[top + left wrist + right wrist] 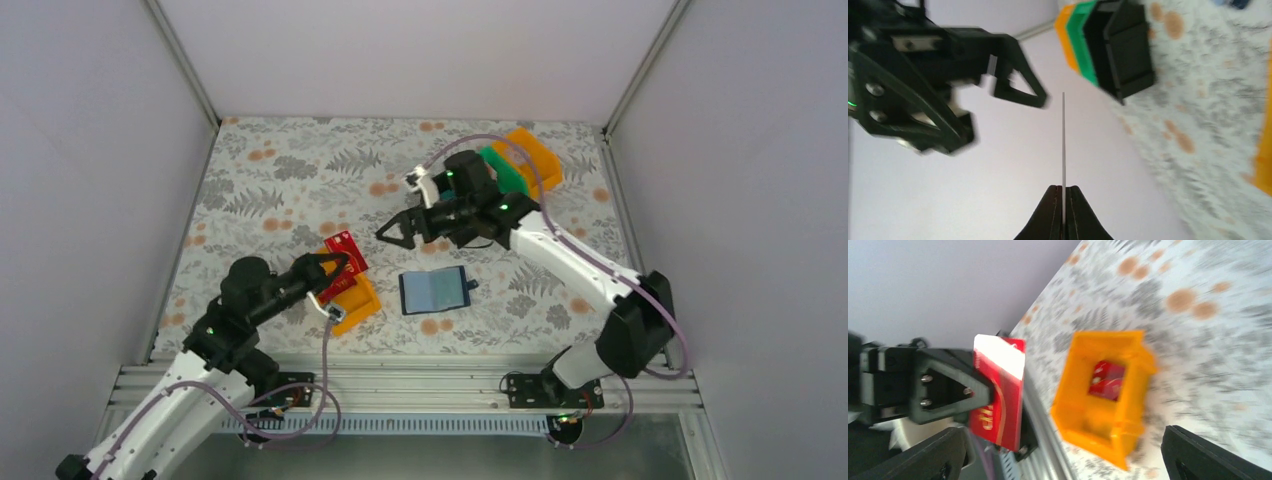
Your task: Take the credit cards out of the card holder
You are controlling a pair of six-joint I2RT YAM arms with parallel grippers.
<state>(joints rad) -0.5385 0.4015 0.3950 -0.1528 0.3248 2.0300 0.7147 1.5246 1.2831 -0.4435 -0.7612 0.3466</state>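
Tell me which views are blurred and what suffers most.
Top view: sharp, evenly lit, wallet legible. Left wrist view: motion blur smears the stacked bins; the held card is a crisp edge-on line. Right wrist view: blurred throughout, the near orange bin soft-edged.

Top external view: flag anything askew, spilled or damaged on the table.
Nothing stands out. The card holder lies open and flat mid-table, the left end effector grips a red card near the small orange bin, which holds more red cards, and the right end effector hangs open, empty.
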